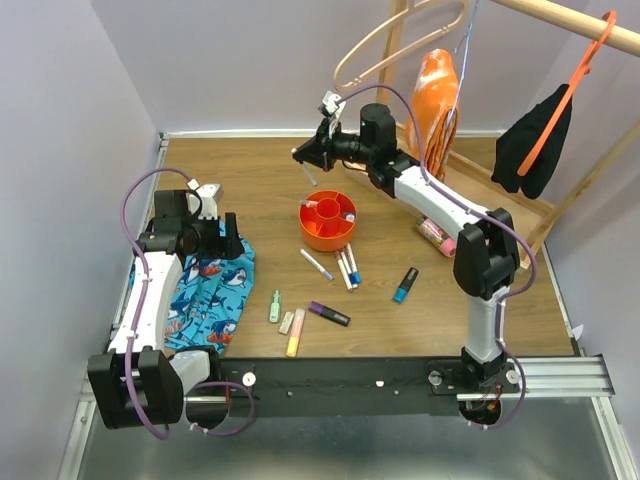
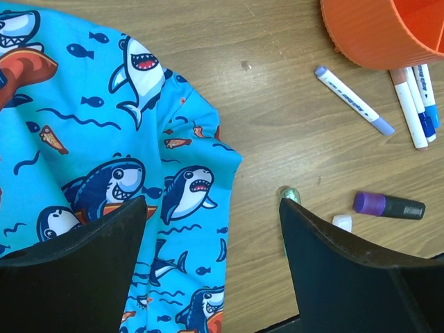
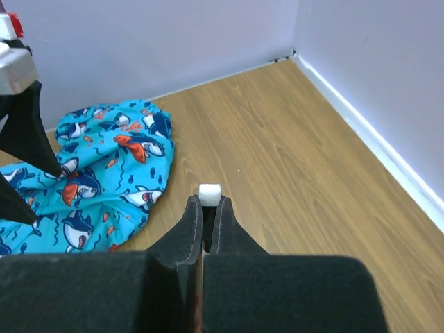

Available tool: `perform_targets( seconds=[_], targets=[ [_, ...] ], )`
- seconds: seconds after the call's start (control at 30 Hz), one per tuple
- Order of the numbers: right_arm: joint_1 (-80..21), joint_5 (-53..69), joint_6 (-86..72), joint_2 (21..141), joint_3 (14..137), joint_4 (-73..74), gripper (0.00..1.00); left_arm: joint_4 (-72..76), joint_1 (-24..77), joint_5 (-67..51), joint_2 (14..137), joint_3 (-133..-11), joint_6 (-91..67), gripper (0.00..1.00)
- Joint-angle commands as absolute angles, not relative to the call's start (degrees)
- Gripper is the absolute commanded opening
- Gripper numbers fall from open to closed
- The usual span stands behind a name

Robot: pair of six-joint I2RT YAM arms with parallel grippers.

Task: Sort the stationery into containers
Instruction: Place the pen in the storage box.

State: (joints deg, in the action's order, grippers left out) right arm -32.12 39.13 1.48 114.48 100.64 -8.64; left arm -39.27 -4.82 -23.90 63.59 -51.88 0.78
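- Stationery [image 1: 346, 268] lies scattered on the wooden table [image 1: 250, 170], in front of the red-orange bowl [image 1: 328, 232].
- A white marker with purple caps [image 2: 354, 100] lies just in front of the bowl. Beside it are two white markers with blue caps [image 2: 416, 104], their upper ends close to the bowl's wall.
- A blue marker [image 1: 405, 285] lies alone to the right of these, well apart from the bowl.
- Nearer the arm bases are a purple-and-black highlighter [image 1: 329, 314], a pale green highlighter [image 1: 275, 306], a small whitish eraser [image 1: 287, 321] and a pink-and-yellow highlighter [image 1: 296, 333]. The last three lie close together.
- A few pieces already stand in the bowl's compartments; which pieces they are cannot be told.
- The right gripper [image 1: 304, 158] hangs above the table behind the bowl, at the far side. Its fingers are pinched together on a thin white-ended pen [image 3: 209, 190], whose tip shows just past the fingertips.
- The left gripper [image 2: 213, 205] hovers over the edge of the blue shark-print cloth [image 2: 104, 104], with its fingers spread wide and nothing between them. One finger is above the cloth and the other above bare wood near the green highlighter.
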Motion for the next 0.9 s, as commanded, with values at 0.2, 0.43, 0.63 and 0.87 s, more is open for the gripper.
perform_targets(
  seconds=[0.2, 0.43, 0.63, 0.87],
  targets=[
    [-31.6, 41.3, 6.1, 117.7, 94.7, -12.5, 0.01, -38.9, -5.7, -24.5, 65.7, -53.5, 1.1, 0.86],
    [-31.6, 40.1, 9.1, 118.4, 90.7, -14.3, 0.01, -38.8, -5.8, -24.6, 67.0, -53.9, 1.1, 0.86],
    [-31.6, 39.4, 10.2, 118.7, 88.9, -15.6, 0.02, -38.7, -5.9, -24.7, 67.2, -53.8, 0.9, 0.86],
    [-31.5, 38.7, 10.5, 116.7, 84.8, -20.5, 0.02, -38.6, -6.2, -25.3, 67.7, -54.0, 0.4, 0.86]
  ],
)
